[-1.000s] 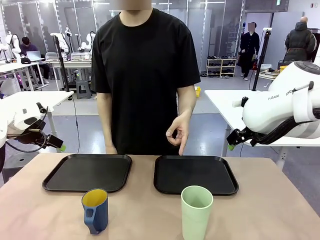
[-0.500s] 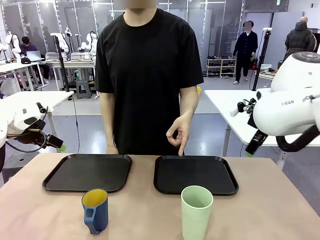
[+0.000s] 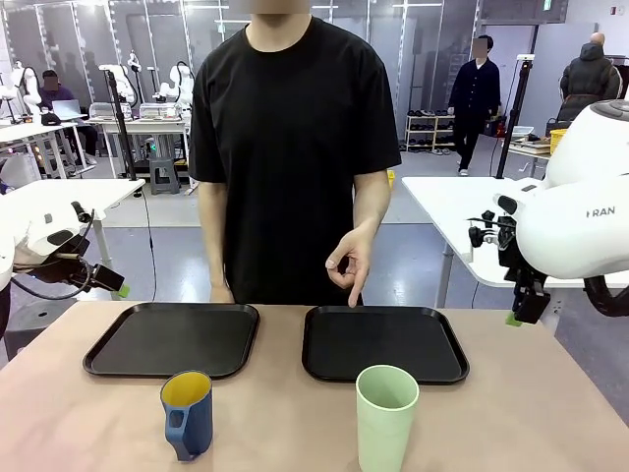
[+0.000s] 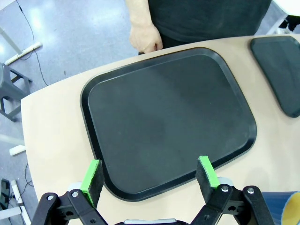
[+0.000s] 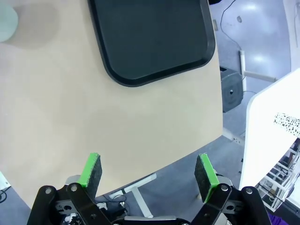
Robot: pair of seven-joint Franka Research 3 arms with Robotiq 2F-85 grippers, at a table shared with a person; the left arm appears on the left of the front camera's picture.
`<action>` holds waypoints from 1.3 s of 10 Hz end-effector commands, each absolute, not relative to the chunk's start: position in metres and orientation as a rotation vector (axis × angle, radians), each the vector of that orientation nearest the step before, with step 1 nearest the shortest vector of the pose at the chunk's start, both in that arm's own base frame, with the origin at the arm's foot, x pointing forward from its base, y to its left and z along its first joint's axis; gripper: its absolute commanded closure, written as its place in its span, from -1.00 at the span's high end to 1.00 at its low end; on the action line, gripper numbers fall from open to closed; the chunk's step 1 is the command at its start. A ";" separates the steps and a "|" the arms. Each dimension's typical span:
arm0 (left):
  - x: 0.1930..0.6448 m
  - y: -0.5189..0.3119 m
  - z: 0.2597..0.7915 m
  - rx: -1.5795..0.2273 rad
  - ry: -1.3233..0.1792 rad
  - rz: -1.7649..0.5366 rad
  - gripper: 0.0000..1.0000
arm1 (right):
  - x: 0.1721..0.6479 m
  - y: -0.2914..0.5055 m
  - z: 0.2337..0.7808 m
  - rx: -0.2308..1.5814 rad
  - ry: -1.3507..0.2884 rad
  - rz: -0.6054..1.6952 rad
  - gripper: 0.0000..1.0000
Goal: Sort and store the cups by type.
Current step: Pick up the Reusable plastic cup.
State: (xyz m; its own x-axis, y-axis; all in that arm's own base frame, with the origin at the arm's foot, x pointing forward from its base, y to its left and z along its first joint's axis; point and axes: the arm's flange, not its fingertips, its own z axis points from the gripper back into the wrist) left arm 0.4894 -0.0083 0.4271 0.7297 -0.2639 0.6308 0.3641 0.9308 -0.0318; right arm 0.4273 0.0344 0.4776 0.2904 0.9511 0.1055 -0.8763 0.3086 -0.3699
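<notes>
Reaching in sideways could knock over the tall mint-green cup (image 3: 385,417), which stands upright near the table's (image 3: 550,413) front edge, just before the right tray (image 3: 383,342). The shorter blue mug (image 3: 187,413), yellow inside, stands before the left tray (image 3: 172,337). The left claw (image 4: 149,168) and right claw (image 5: 148,164) gape wide, holding nothing.
</notes>
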 end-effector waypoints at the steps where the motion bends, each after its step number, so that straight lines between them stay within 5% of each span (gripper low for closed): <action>1: 0.487 -0.008 0.429 -0.157 -0.673 -0.350 1.00 | 0.433 0.036 0.478 -0.256 -0.330 1.169 1.00; 7: 0.487 -0.008 0.429 -0.157 -0.673 -0.350 1.00 | 0.384 0.029 0.427 -0.088 -0.232 1.388 1.00; 13: 0.487 -0.008 0.429 -0.157 -0.673 -0.350 1.00 | 0.369 0.022 0.366 0.377 -0.384 1.557 1.00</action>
